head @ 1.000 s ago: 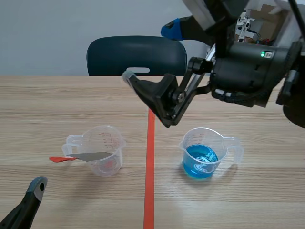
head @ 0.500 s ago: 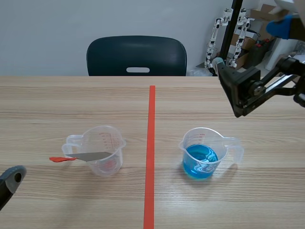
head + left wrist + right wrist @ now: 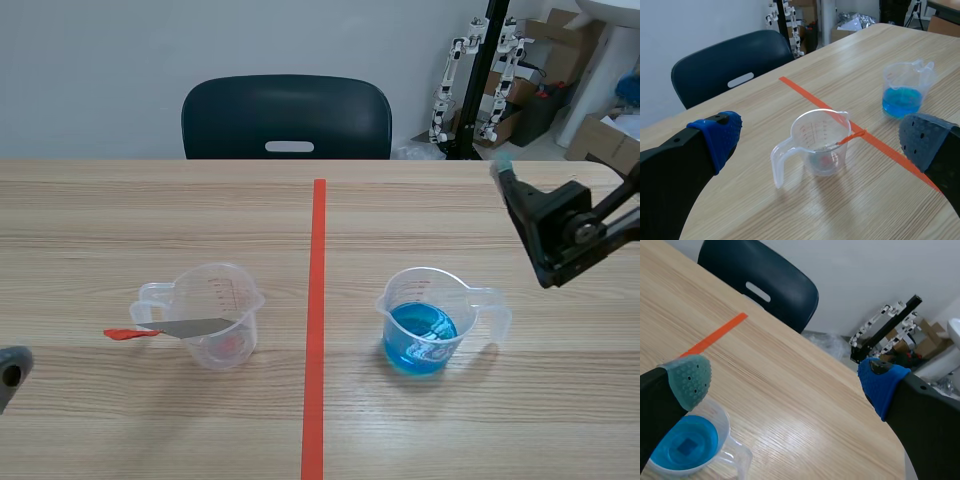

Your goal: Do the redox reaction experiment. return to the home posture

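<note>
A clear measuring cup (image 3: 215,318) stands left of the red tape line, with a grey-bladed, red-handled spatula (image 3: 168,329) lying across its rim. Right of the line stands a second cup (image 3: 428,322) holding blue liquid. My right gripper (image 3: 525,225) hangs above the table's right edge, apart from the blue cup, open and empty. Only a tip of my left gripper (image 3: 9,370) shows at the bottom left corner. In the left wrist view that gripper (image 3: 821,135) is open, the clear cup (image 3: 821,142) ahead of it. The right gripper (image 3: 785,382) stands open to the right of the blue cup (image 3: 686,446).
A dark blue chair (image 3: 287,118) stands behind the table's far edge. Cardboard boxes (image 3: 560,40) and a black stand (image 3: 488,70) are beyond the table at the back right. The orange-red tape line (image 3: 316,320) runs down the table's middle.
My right arm has swung from over the table's middle out to the right edge. My left gripper has drawn back toward the bottom left corner. Both cups stay put.
</note>
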### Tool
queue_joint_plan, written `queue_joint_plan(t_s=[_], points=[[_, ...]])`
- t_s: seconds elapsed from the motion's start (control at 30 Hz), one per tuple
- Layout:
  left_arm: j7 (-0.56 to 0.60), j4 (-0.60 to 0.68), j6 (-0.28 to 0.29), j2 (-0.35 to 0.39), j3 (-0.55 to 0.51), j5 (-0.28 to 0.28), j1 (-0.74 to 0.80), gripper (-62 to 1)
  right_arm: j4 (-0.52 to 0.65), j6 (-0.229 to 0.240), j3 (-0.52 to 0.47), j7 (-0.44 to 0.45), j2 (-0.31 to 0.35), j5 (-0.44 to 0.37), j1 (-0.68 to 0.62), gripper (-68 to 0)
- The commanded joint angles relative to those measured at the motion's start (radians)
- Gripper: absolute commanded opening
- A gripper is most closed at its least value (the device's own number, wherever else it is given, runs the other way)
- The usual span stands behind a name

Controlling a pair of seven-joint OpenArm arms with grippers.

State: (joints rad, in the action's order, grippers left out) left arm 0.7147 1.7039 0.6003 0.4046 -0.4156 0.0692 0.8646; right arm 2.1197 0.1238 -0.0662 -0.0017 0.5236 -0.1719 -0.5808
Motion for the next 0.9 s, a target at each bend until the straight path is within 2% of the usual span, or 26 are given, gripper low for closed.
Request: queue_joint_plan(t_s=[0.0, 0.17, 0.37, 0.7, 0.87], points=[[0.018, 0.041, -0.001, 0.001, 0.000, 0.010, -0.003, 1.4, -0.003, -0.008, -0.005, 0.016, 0.002, -0.007, 0.010, -6.7], [-0.002, 0.085, 0.002, 0.001, 0.007, 0.010, -0.048, 1.4, -0.040, -0.003, -0.005, 0.020, 0.003, -0.007, 0.010, -6.7], [-0.074, 0.102, -0.005, 0.001, 0.072, 0.009, -0.121, 1.4, -0.074, -0.001, -0.005, 0.034, 0.003, -0.007, 0.003, -6.7], [-0.140, 0.120, -0.011, -0.008, 0.148, -0.011, -0.187, 1.4, -0.086, 0.000, -0.005, 0.151, 0.006, 0.057, -0.108, -6.7], [-0.164, 0.144, -0.013, -0.008, 0.148, -0.010, -0.189, 1.4, -0.086, -0.004, -0.005, 0.155, 0.011, 0.064, -0.159, -6.7]])
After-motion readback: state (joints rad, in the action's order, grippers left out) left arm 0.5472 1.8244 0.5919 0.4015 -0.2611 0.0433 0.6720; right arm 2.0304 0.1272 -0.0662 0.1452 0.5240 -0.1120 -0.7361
